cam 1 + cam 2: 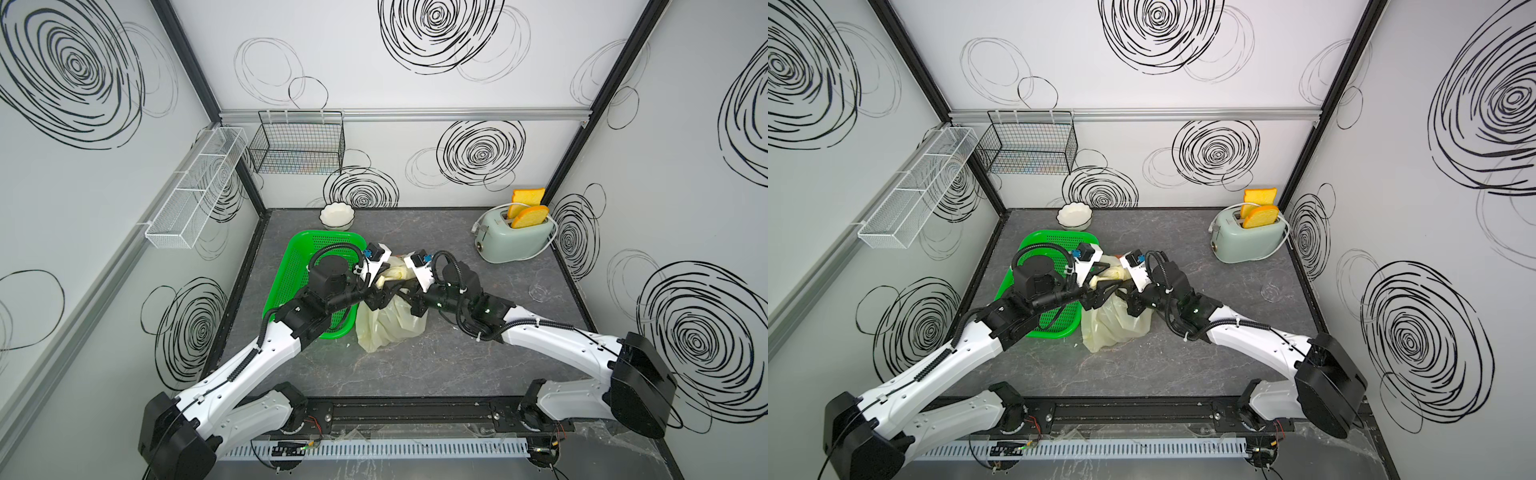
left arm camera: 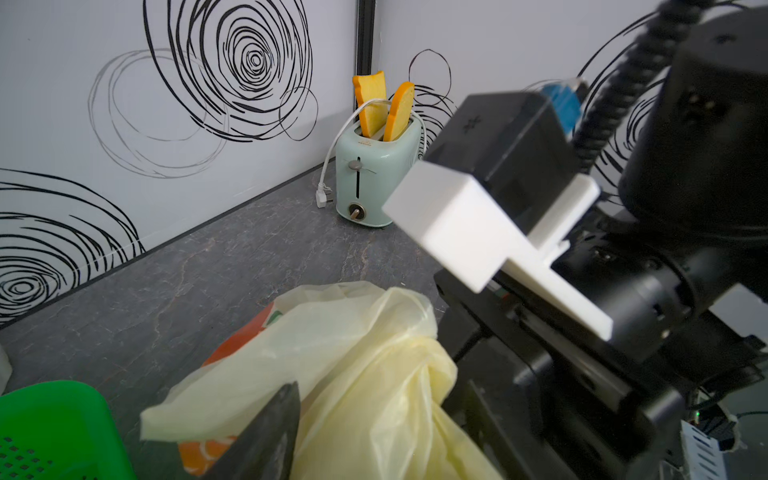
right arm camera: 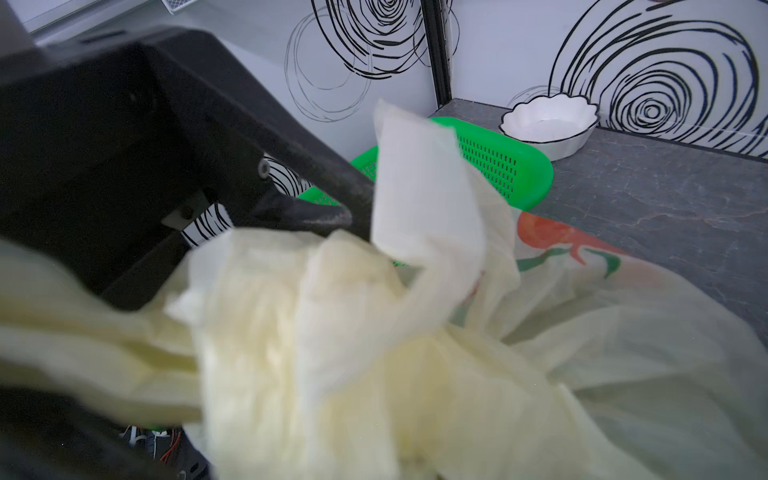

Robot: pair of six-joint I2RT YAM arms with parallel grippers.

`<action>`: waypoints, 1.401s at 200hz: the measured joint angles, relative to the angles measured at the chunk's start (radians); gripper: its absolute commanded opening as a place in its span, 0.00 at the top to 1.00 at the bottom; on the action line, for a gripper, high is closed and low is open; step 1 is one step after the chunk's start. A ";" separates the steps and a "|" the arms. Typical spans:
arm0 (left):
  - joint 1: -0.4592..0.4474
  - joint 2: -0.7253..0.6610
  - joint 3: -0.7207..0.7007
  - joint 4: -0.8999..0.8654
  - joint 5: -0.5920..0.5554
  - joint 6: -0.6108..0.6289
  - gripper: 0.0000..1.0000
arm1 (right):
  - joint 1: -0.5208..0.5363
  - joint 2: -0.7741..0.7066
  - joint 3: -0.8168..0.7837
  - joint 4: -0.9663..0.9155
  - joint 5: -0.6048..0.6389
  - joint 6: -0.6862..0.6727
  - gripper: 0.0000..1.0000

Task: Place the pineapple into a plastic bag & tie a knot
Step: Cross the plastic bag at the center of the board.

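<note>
The pale-yellow plastic bag (image 1: 386,328) (image 1: 1113,328) lies in the middle of the table, its orange print facing the back wall (image 2: 249,336) (image 3: 552,232). Its handle strips are bunched into a twisted knot (image 2: 415,357) (image 3: 353,299), and one loose end (image 3: 424,187) sticks up. My left gripper (image 1: 386,296) (image 1: 1104,294) (image 2: 382,390) stands with its jaws apart around the twist. My right gripper (image 1: 415,305) (image 1: 1134,306) faces it from the other side; bunched plastic covers its jaws in the right wrist view. The pineapple is hidden.
A green perforated basket (image 1: 328,245) lies against the bag's left side, under my left arm. A white bowl (image 1: 337,216) sits behind it. At the back right stands a mint toaster (image 1: 515,241) with toast slices. A clear glass (image 1: 540,291) is near the right wall. Two wire baskets (image 1: 299,145) hang on the walls.
</note>
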 measured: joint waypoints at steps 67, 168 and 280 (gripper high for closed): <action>-0.016 0.018 0.001 0.002 -0.028 0.009 0.76 | 0.000 0.008 0.004 -0.002 -0.016 -0.001 0.98; -0.020 0.027 0.002 0.045 -0.040 0.046 1.00 | -0.041 -0.061 0.056 -0.162 -0.120 0.040 0.39; -0.020 0.004 -0.058 0.140 -0.031 0.037 1.00 | -0.236 -0.152 0.396 -0.599 -0.195 0.644 0.46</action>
